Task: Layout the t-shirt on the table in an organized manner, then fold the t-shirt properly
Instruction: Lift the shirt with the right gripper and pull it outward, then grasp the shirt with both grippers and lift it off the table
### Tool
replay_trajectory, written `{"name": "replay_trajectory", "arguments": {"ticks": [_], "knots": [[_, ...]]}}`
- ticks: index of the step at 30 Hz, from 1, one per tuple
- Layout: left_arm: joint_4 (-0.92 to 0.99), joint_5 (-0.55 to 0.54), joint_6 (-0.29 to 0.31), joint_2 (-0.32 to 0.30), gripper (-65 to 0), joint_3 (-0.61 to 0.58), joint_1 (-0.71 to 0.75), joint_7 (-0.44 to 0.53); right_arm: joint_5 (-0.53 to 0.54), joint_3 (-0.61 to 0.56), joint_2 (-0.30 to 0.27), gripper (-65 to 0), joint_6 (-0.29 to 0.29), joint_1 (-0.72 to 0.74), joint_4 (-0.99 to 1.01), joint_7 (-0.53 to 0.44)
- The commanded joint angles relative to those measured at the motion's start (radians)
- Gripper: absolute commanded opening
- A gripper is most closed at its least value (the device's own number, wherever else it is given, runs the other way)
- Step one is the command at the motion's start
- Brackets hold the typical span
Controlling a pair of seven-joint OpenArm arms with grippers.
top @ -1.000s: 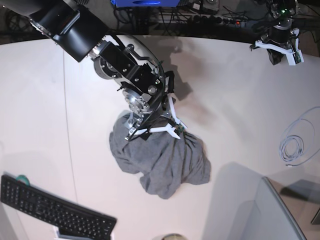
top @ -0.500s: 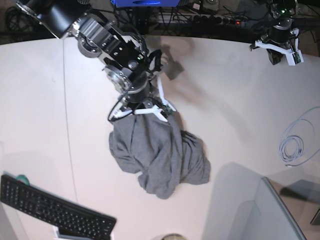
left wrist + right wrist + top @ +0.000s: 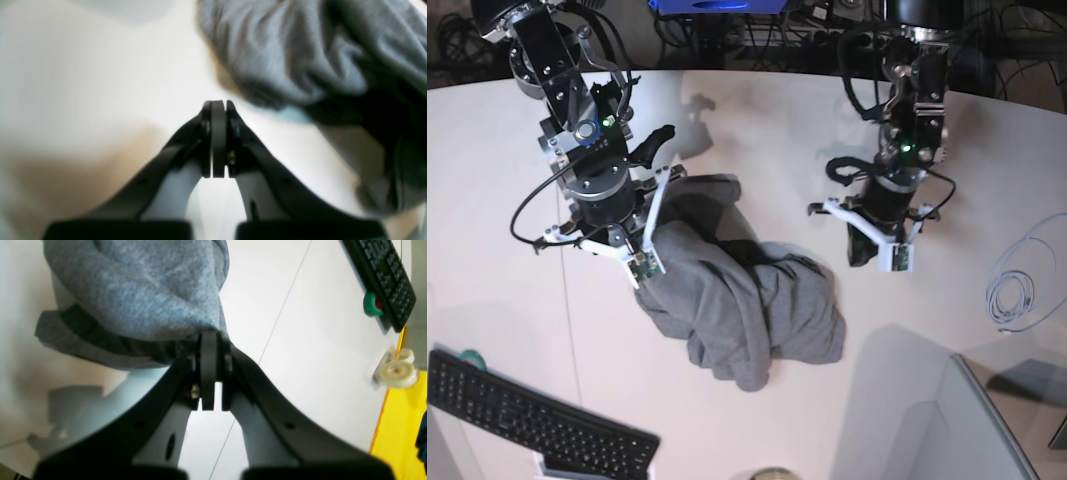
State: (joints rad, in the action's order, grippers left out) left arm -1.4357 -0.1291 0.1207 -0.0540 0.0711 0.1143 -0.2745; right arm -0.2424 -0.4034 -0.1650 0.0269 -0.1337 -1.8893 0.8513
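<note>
Base view: t-shirt (image 3: 747, 305) lies bunched mid-counter (image 3: 507, 180), one edge lifted. Right gripper (image 3: 642, 245), at its 10 o'clock, has jaws clamped on that edge. Left gripper (image 3: 877, 250), at 2 o'clock, jaws together, holding nothing.

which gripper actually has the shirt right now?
The right gripper: shut on a fold of the t-shirt, lifting it. The left gripper is shut empty beside the cloth.

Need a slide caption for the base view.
Right gripper lifts a pinched edge of the crumpled t-shirt; left gripper, shut and empty, hovers beside it.
</note>
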Motion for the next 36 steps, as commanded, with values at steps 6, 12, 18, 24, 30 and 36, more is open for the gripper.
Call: {"name": "replay_trajectory", "arguments": {"ticks": [6, 12, 18, 24, 30, 36], "knots": [[0.257, 0.211, 0.003, 0.085, -65.0, 0.000, -0.160, 0.024, -0.016, 0.149, -0.003, -64.2, 0.005, 0.021, -0.088, -0.019], [0.382, 0.236, 0.003, 0.055, -65.0, 0.100, -0.160, 0.091, -0.016, 0.320, -0.003, -64.2, -0.111, 0.090, -0.036, -0.019], [0.327, 0.234, 0.003, 0.027, -65.0, 0.163, -0.067, 0.152, -0.016, 0.410, 0.000, -63.3, -0.144, 0.210, 0.162, -0.010], [0.129, 0.233, 0.004, 0.046, -65.0, 0.152, 0.031, 0.152, -0.016, 0.438, 0.029, -32.0, -0.147, 0.230, 0.165, 0.081], [-0.006, 0.233, 0.004, 0.110, -65.0, 0.069, 0.037, 0.152, -0.015, 0.435, 0.035, -29.4, -0.149, 0.110, -0.011, 0.003], [0.117, 0.233, 0.004, 0.162, -65.0, -0.167, -0.115, 0.152, -0.015, 0.297, 0.034, -29.4, -0.149, 0.053, -0.019, -0.073]]}}
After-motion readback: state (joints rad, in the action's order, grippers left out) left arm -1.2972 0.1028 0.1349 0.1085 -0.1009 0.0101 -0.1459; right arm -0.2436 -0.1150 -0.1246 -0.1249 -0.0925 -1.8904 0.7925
